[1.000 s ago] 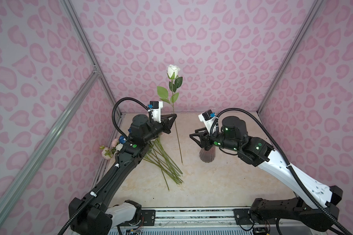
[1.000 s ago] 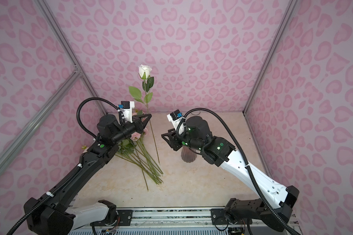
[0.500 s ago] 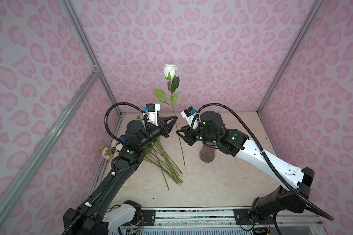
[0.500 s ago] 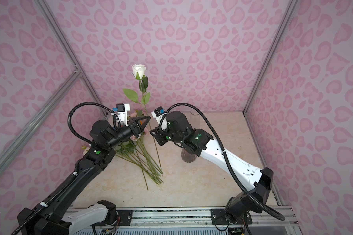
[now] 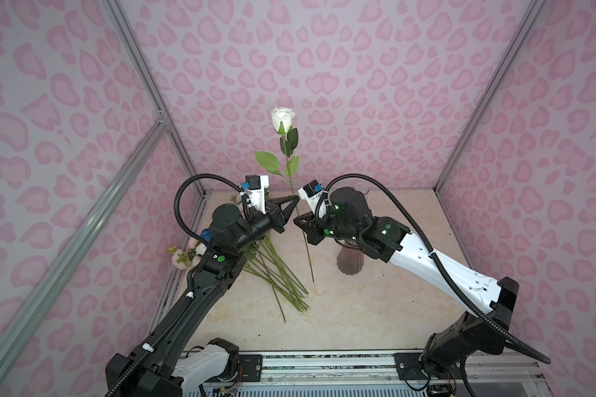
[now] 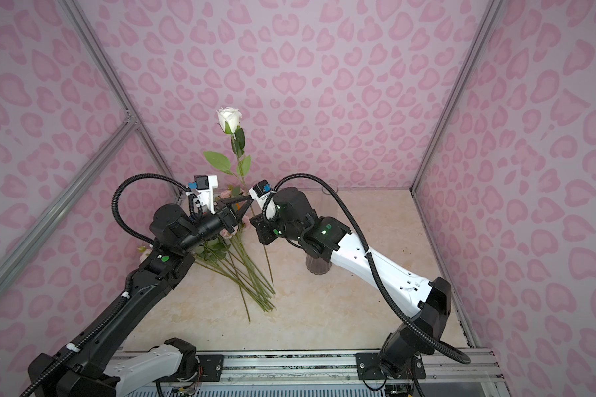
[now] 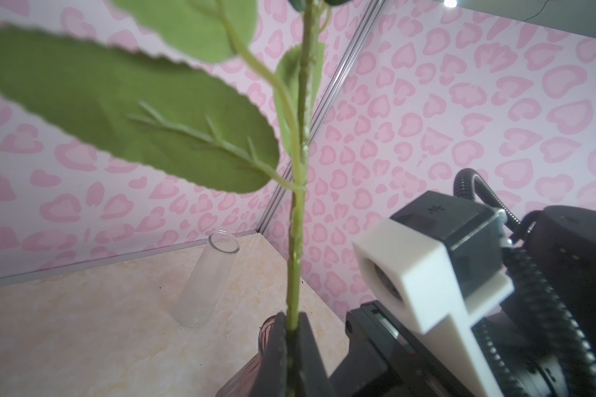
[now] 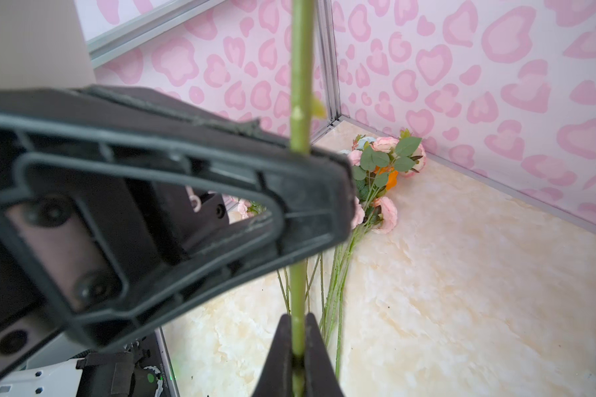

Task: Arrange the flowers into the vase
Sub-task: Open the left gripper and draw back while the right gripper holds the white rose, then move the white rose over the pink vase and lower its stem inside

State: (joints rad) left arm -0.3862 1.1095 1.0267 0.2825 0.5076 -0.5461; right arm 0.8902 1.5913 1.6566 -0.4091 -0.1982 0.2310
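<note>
A white rose (image 5: 283, 118) (image 6: 228, 117) stands upright in the air, its long green stem (image 7: 296, 240) (image 8: 301, 68) running down toward the table. My left gripper (image 5: 295, 197) (image 6: 246, 199) (image 7: 292, 330) is shut on the stem under the leaves. Just below it, my right gripper (image 5: 298, 220) (image 6: 255, 223) (image 8: 298, 330) is shut on the same stem. The dusky pink ribbed vase (image 5: 349, 261) (image 6: 319, 266) stands on the table right of the stem, partly hidden by the right arm. More flowers (image 5: 276, 275) (image 8: 382, 178) lie in a pile at the left.
A clear glass cylinder vase (image 7: 207, 282) (image 5: 360, 189) stands near the back wall behind the right arm. Pink heads of the pile (image 5: 181, 256) lie against the left wall. Patterned walls close in the marble-look tabletop (image 5: 375, 309) on three sides.
My right gripper swung left from beside the vase to the rose's stem and closed on it. The left arm shifted slightly left with the rose still in its grip.
</note>
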